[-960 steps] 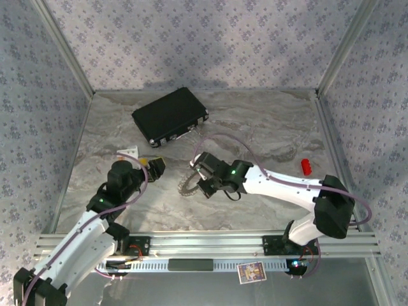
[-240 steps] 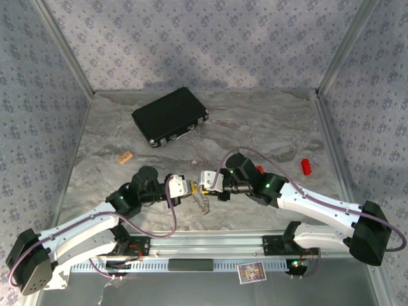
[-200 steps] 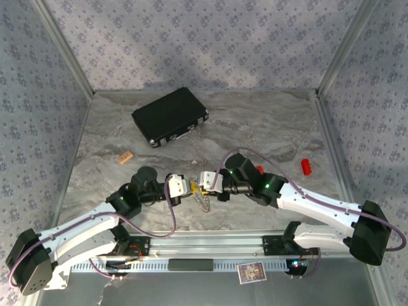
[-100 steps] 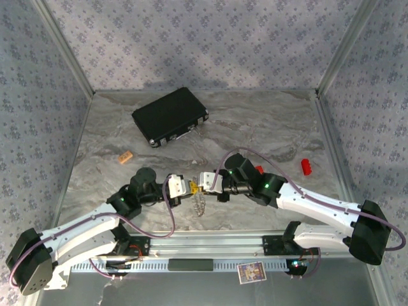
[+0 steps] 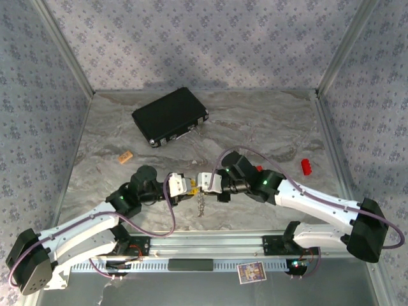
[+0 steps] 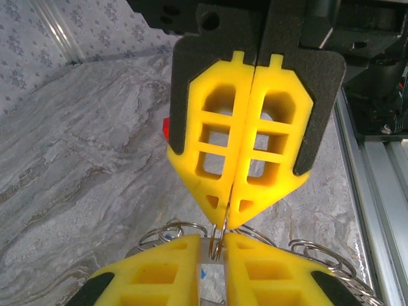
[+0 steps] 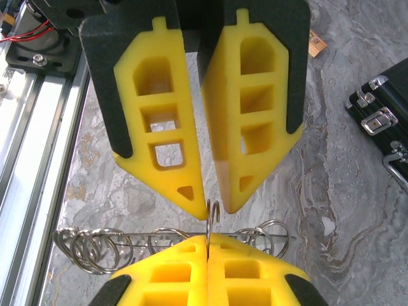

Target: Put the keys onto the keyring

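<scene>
The right gripper (image 5: 200, 187) is reaching in from three o'clock, its jaws pressing together on one wire loop of the keyring (image 5: 201, 205). The keyring is hanging below the fingertips toward six o'clock, close to the front edge of the tabletop (image 5: 274, 127). Gripping it by a single loop is probably presenting the wire's free end. The left gripper (image 5: 189, 189) is facing it from nine o'clock, tip to tip, its jaws standing narrowly apart around that upturned end, apparently lining up to work on it. The black case (image 5: 170, 116) is lying well apart at eleven o'clock.
</scene>
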Controlling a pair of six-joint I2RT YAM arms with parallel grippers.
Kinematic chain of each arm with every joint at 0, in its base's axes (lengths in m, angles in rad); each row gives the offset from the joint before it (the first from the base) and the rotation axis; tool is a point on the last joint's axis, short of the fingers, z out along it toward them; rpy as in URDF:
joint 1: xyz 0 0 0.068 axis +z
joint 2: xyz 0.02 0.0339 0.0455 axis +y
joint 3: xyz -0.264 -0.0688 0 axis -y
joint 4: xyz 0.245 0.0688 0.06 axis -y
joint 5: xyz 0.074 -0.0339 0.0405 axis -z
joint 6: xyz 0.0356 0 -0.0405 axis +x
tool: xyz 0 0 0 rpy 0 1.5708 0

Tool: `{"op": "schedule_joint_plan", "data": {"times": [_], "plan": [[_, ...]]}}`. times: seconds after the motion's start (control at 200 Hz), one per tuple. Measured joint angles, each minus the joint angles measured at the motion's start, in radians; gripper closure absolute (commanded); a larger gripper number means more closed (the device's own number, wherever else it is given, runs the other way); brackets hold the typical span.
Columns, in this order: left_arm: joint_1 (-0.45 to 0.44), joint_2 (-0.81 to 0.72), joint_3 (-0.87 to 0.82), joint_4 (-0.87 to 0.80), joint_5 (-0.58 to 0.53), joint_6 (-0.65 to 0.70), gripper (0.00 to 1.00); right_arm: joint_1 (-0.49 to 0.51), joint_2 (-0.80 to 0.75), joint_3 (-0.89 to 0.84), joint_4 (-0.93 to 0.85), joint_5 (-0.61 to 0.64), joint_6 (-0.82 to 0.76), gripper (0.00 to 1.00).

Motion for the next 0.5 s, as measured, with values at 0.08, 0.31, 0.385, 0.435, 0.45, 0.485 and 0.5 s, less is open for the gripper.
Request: {"op": "schedule_joint_plan", "data": {"times": [0.08, 0.31, 0.385, 0.435, 0.45, 0.485, 0.5], "plan": [[0.0, 0.0, 0.008, -0.015, 0.0, 0.002, 0.82, 0.003, 0.008, 0.027, -0.034, 0.003, -0.012, 1.0], [0.0, 0.026, 0.018, -0.026, 0.005, 0.008, 0.82, 0.013, 0.03, 0.066, -0.078, 0.002, -0.022, 1.0], [0.0, 0.03, 0.019, -0.027, 0.008, 0.009, 0.84, 0.015, 0.042, 0.074, -0.083, 0.002, -0.024, 1.0], [0.0, 0.032, 0.019, -0.029, 0.012, 0.008, 0.86, 0.016, 0.046, 0.075, -0.083, 0.002, -0.026, 1.0], [0.0, 0.032, 0.018, -0.029, 0.012, 0.009, 0.87, 0.016, 0.047, 0.075, -0.083, 0.003, -0.026, 1.0], [0.0, 0.033, 0.019, -0.031, 0.014, 0.01, 0.89, 0.016, 0.048, 0.075, -0.084, 0.003, -0.026, 1.0], [0.0, 0.033, 0.019, -0.032, 0.016, 0.011, 0.9, 0.016, 0.048, 0.075, -0.084, 0.002, -0.026, 1.0]]}}
